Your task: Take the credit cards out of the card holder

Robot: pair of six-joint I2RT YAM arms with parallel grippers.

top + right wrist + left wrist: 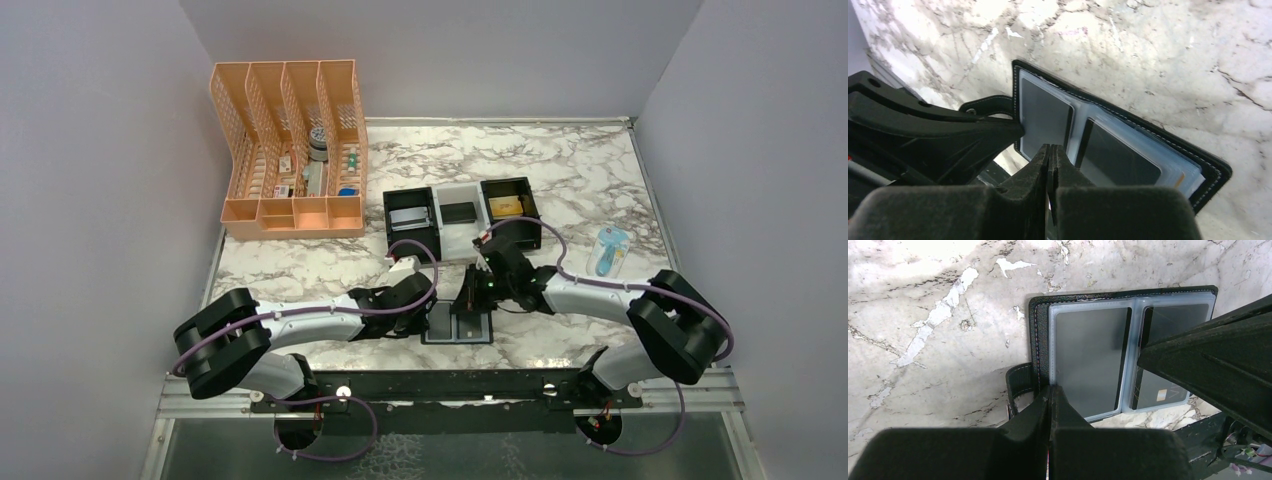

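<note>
- From above, the light is bright and even on the counter [600, 170], with only small, soft shadows.
- In the left wrist view, the counter far past the left gripper [1053, 390] glows so white that its marks fade.
- That gripper is dark and blurry.
- The clear plastic of the card holder [1135, 340] just ahead of it shines a soft grey.
- In the right wrist view, the right gripper [1050, 150] is dark and fuzzy too, and the counter beyond it looks washed out.

A high camera looks down from behind the arms [300, 325]; both wrist cameras view the same wallet [1093, 355] closely, from opposite ends.
</note>
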